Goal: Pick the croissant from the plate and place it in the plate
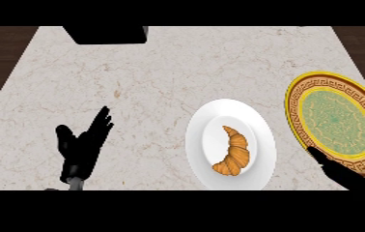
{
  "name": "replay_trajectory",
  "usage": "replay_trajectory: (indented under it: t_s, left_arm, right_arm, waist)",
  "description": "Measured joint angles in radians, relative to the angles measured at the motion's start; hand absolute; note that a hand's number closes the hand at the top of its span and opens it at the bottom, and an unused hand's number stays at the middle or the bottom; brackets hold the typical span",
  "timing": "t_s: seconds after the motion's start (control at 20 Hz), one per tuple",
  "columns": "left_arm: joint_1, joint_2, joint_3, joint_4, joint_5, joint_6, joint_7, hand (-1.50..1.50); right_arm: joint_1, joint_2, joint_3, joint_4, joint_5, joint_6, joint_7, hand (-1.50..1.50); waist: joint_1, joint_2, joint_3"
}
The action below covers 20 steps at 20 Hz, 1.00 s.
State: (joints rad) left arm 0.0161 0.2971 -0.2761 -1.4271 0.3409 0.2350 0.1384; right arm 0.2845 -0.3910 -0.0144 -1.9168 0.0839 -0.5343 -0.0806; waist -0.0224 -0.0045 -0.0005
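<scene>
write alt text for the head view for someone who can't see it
A croissant lies on a white plate on a marble counter, with a green and gold plate at the right edge. The left hand rests open at lower left, fingers up; the right hand comes in at lower right by the gold plate. A black object sits at the far edge.

Croissant point(233, 151) on white plate point(206, 129), patterned plate point(299, 88) beside (gold-rimmed)

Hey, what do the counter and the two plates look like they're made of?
Counter: pale beige stone, marble-like, judging by its fine veining; matte look. White plate under the croissant: probably glazed ceramic, plain and smooth. Yellow plate: likely ceramic too, with a printed brown key-pattern band and a green centre.
</scene>
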Motion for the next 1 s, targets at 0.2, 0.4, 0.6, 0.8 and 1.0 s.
replay_trajectory:
  t_s: [0.2,0.4,0.6,0.8,1.0]
  left_arm:
    - [-0.015,0.003,0.007,0.012,-0.001,-0.010,0.004,0.00]
    - [-0.034,-0.007,0.003,0.009,-0.006,-0.009,0.020,0.00]
    - [-0.032,-0.016,-0.005,0.012,-0.017,-0.017,0.016,0.00]
    - [-0.021,-0.019,-0.004,0.004,-0.027,-0.026,0.016,0.00]
    - [-0.022,-0.039,0.002,0.008,-0.048,-0.023,0.017,0.00]
  right_arm:
    - [0.100,-0.101,0.068,-0.081,0.097,0.081,0.137,-1.50]
    - [0.113,-0.188,0.135,-0.159,0.194,0.171,0.324,-1.50]
    - [0.067,-0.226,0.204,-0.237,0.302,0.251,0.559,-1.50]
    - [-0.044,-0.191,0.309,-0.271,0.420,0.330,0.784,-1.50]
    - [-0.141,-0.103,0.398,-0.210,0.530,0.374,0.888,-1.50]
  waist:
    - [0.006,0.003,-0.002]
    - [0.019,0.005,-0.002]
    - [0.028,0.006,-0.002]
    - [0.035,0.005,-0.001]
    - [0.031,0.004,0.000]
